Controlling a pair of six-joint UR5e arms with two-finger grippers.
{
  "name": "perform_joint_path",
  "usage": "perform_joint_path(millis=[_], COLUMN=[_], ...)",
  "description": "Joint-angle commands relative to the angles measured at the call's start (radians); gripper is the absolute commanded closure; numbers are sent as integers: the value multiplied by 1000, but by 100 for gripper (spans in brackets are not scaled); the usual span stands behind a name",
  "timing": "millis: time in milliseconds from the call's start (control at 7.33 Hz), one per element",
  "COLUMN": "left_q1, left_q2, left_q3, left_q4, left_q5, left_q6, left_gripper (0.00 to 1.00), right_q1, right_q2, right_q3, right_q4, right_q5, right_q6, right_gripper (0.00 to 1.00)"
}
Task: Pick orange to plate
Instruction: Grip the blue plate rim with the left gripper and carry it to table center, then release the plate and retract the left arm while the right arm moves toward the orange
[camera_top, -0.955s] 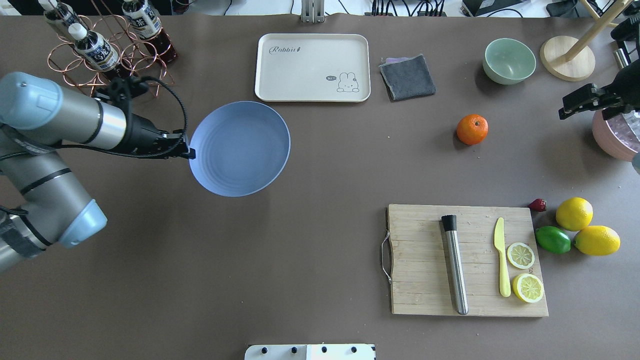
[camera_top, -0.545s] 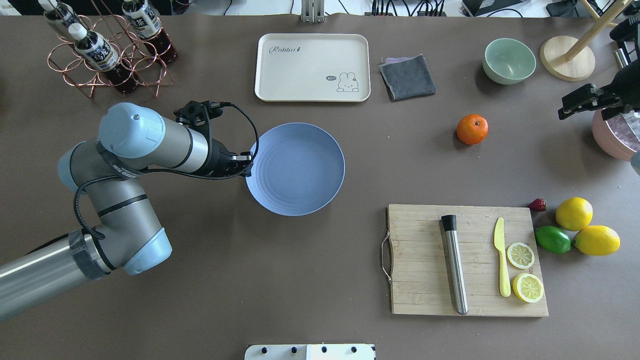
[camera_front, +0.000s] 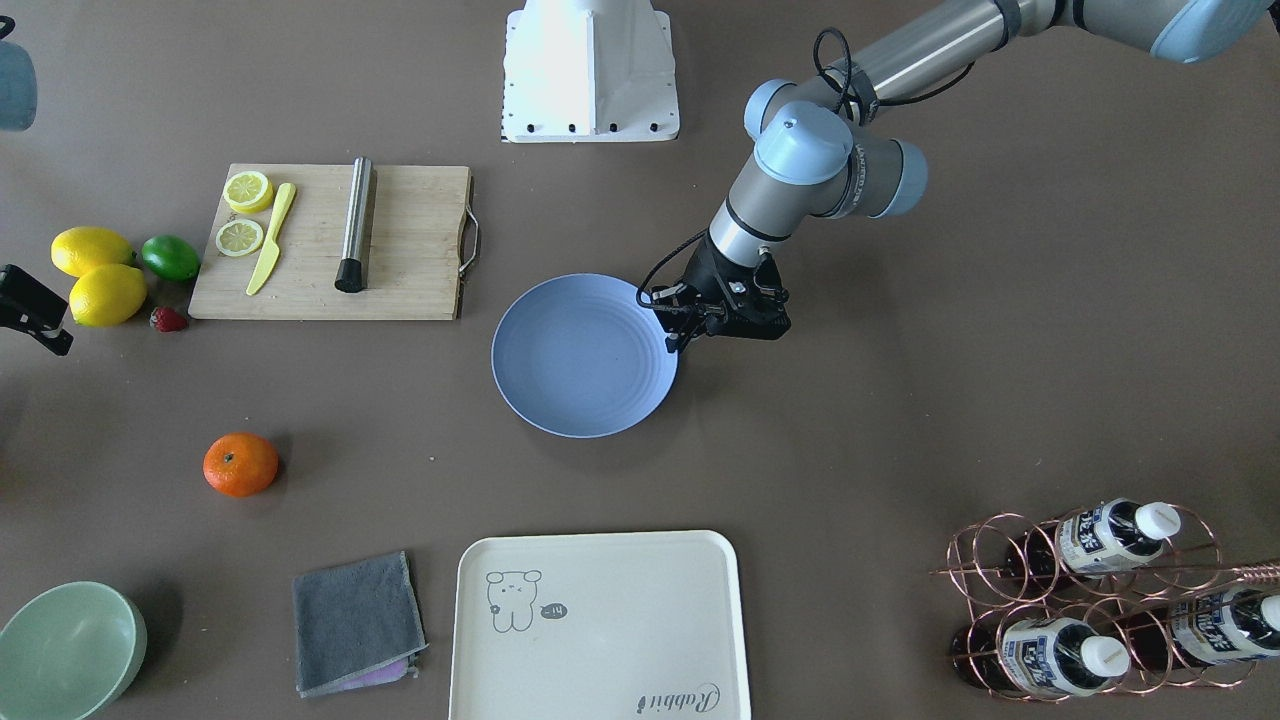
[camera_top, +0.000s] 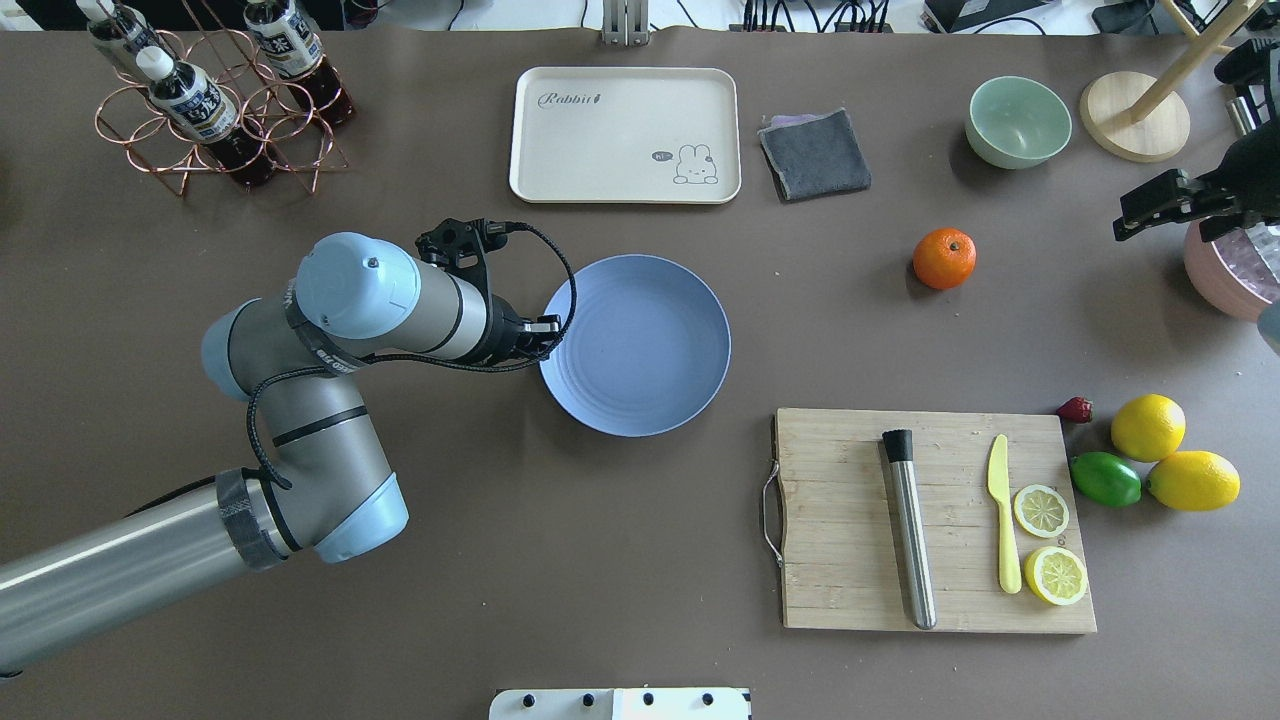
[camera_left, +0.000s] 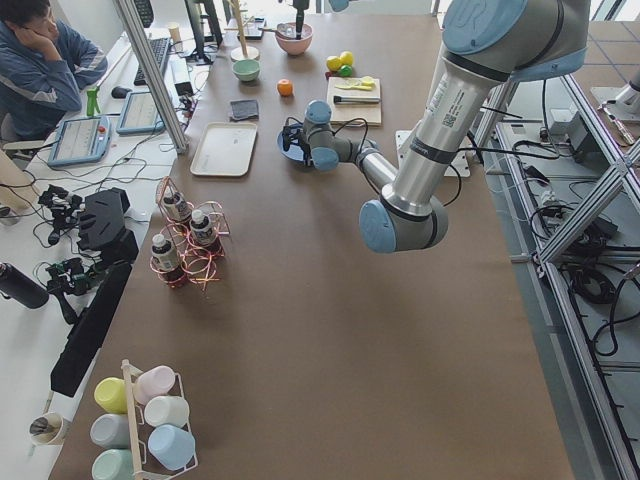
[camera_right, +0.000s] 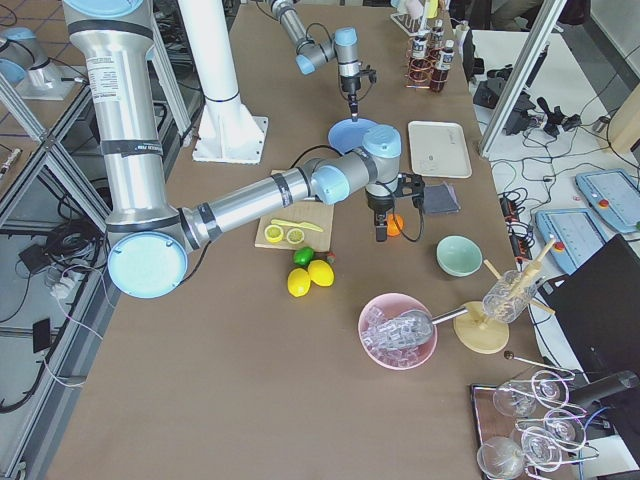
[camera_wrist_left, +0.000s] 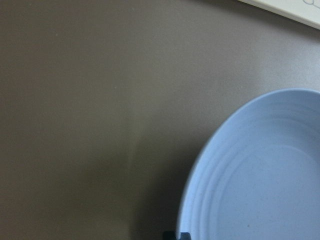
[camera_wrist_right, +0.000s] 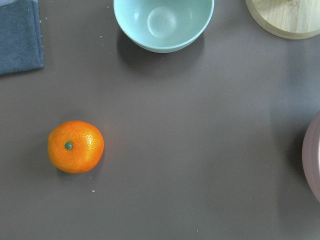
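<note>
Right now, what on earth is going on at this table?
Two robot arms are working on getting an orange onto a plate. The left gripper is clamped on the plate's rim, and the plate lies empty between the tray and the cutting board. The orange sits by itself on the table, untouched. The right gripper hangs off to the orange's side, well in over the table, not touching it.

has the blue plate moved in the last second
Yes. In the overhead view the plate has moved rightward: it sat mostly left of the cream tray and now lies squarely below it, nearer the cutting board.
</note>
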Motion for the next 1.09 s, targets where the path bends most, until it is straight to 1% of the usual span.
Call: perform_joint_path(millis=[0,136,273,409,545,682,818,955], left_q1=[-10,-65,-140,-248,-347,-468,-589,-713], left_q2=[7,40,121,193,279,354,414,468], left_q3=[-13,-52,-118,-190,-256,-272,-268,-264], left_q4=[0,4,30,108,168,181,188,249], left_q5=[4,-16,-89,-187,-265,-374,-452,-527], left_q6=[10,12,77,252,418,558,716,931], left_gripper=[2,2,2,2,2,2,2,2], right_q1=[1,0,-2,-10,-25,-42,-78,-95], right_q2=[0,0,0,0,3,43,81,128], right_q3=[0,0,0,0,0,-15,-40,-86], right_q4=[0,0,-2,-2,0,-2,-2,-2], right_q5=[0,0,0,-2,-2,-8,-33,-37], right_q6=[0,0,2,3,17,64,107,115], right_gripper=[0,0,0,0,0,0,0,0])
